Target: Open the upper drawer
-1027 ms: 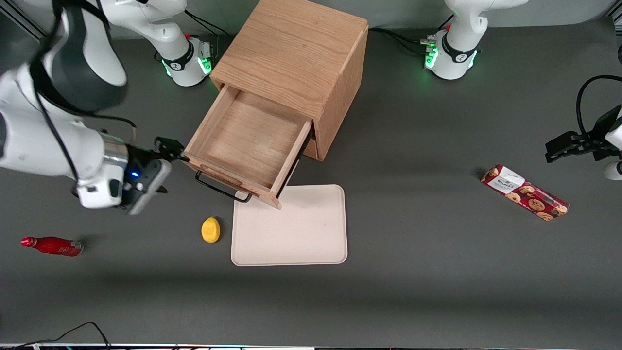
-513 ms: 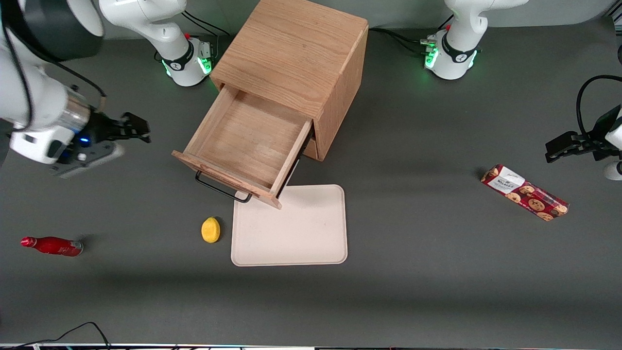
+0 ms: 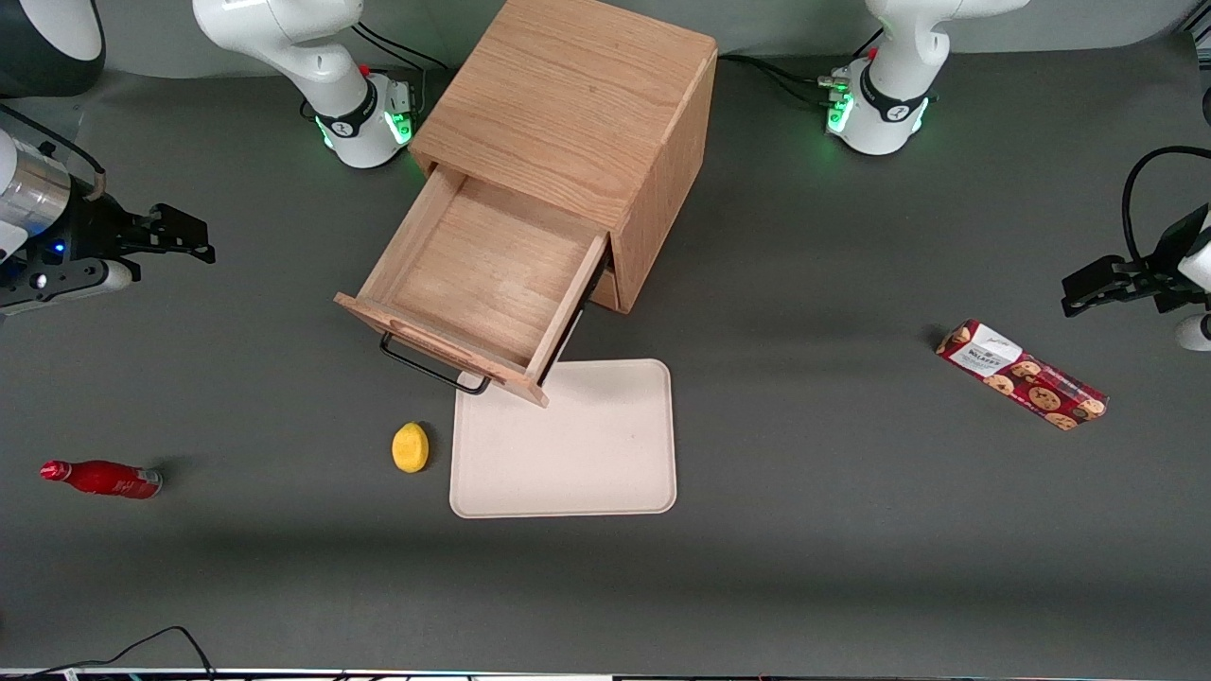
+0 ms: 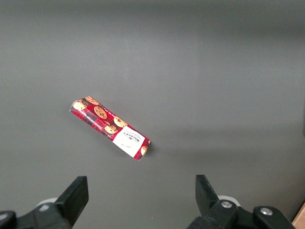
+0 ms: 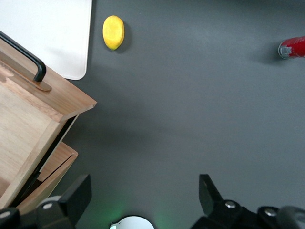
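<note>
The upper drawer [image 3: 482, 274] of the light oak cabinet [image 3: 577, 104] stands pulled far out, its shallow wooden tray empty. Its thin dark bar handle [image 3: 430, 369] hangs at the drawer's front, over the edge of a white tray. In the right wrist view the drawer's corner [image 5: 43, 119] and handle [image 5: 28, 59] show, with the lower drawer [image 5: 52, 171] under it. My right gripper [image 3: 180, 236] is open and empty, high above the table, well off toward the working arm's end from the drawer. Its fingers [image 5: 76, 195] stand wide apart.
A white tray [image 3: 568, 445] lies in front of the drawer. A yellow lemon [image 3: 410, 446] lies beside the tray. A red bottle [image 3: 99, 478] lies toward the working arm's end. A red cookie box [image 3: 1022, 374] lies toward the parked arm's end.
My right gripper has drawn away from the drawer's front corner toward the working arm's end of the table and risen. The drawer stays pulled out.
</note>
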{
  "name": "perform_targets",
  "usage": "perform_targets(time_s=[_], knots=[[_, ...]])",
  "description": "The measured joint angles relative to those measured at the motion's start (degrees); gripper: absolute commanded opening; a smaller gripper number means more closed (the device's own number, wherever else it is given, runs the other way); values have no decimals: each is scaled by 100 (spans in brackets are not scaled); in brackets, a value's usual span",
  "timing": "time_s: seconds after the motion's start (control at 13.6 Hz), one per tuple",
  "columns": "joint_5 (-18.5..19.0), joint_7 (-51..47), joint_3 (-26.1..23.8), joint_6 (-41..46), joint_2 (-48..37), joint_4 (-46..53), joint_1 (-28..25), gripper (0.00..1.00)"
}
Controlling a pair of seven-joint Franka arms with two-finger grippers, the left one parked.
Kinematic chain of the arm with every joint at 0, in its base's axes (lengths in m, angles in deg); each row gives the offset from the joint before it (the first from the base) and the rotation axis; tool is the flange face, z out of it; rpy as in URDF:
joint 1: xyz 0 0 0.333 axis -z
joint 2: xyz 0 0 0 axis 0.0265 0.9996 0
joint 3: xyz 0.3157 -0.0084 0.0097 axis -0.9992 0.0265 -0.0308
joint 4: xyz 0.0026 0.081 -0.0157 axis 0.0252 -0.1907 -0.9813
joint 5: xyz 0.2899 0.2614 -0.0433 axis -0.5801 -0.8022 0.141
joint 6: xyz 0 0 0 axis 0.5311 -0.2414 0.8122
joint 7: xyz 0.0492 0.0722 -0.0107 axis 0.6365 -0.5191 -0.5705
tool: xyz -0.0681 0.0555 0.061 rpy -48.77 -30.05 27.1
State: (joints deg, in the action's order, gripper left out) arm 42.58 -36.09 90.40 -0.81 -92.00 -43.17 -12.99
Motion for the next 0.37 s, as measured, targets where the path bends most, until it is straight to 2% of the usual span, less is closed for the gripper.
perform_targets(time_s=[0.37], knots=[[2, -52, -15, -13, -1, 110, 199, 100]])
